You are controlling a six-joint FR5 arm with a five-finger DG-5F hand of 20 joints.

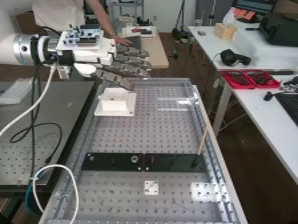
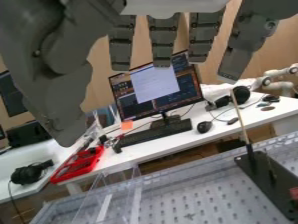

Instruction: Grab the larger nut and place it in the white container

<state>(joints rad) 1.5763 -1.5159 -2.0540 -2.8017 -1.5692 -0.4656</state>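
In the high view the hand [image 1: 125, 64] is above and behind the white container [image 1: 116, 106], its fingers stretched out toward the right and fairly straight. The fingertips hang near the container's far side, apart from it. The container stands on the perforated bench toward its far end, and what lies inside cannot be made out. On the flat black bar [image 1: 169, 162] lies the larger nut. The wrist view shows the hand [image 2: 163, 40] with straight, spread fingers and the thumb off to one side, nothing between them.
A thin wooden stick [image 1: 203, 140] rises from the bar's right part. A small white plate [image 1: 151, 188] lies nearer on the bench. Red trays [image 1: 249, 79] sit on the side table. Cables [image 1: 52, 142] run along the left.
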